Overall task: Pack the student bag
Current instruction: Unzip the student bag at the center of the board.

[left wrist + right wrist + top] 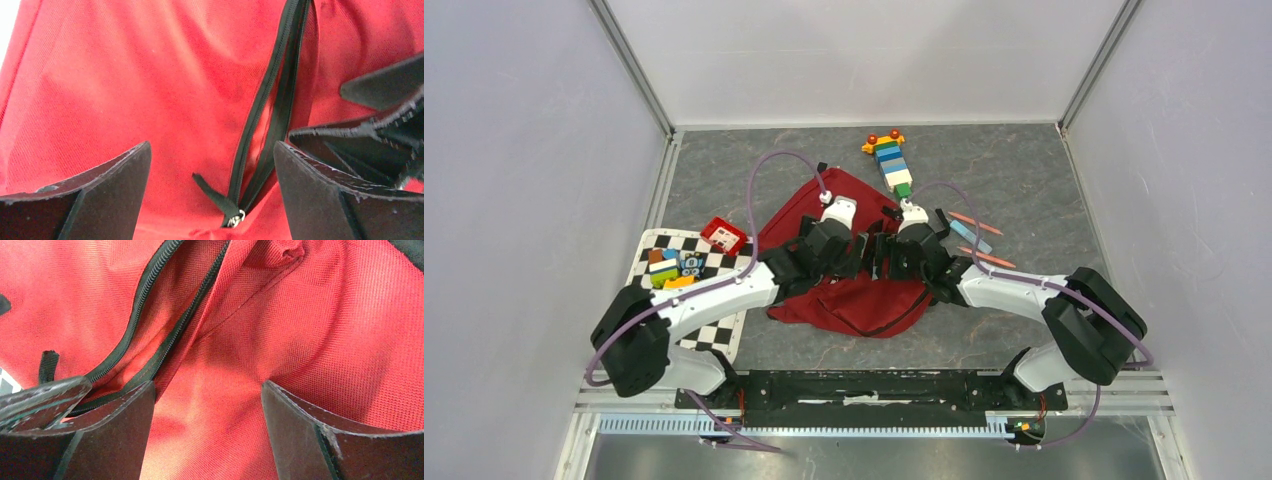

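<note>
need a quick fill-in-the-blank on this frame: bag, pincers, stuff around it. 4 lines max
The left pincer and right pincer both stand ___.
Both hover over the ___ student bag.
The small red box sits on the ___ board.
The orange pencils lie on the robot's ___ side of the bag.
Missing words: open; red; checkered; right.

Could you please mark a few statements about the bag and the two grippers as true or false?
The left gripper and right gripper are both over the student bag. True.
The left gripper is shut on the zipper pull. False: its jaws stand open, with the pull lying free between them.
The small red box is inside the bag. False: it sits outside, at the checkered mat.
The block row lies beyond the bag. True.
</note>
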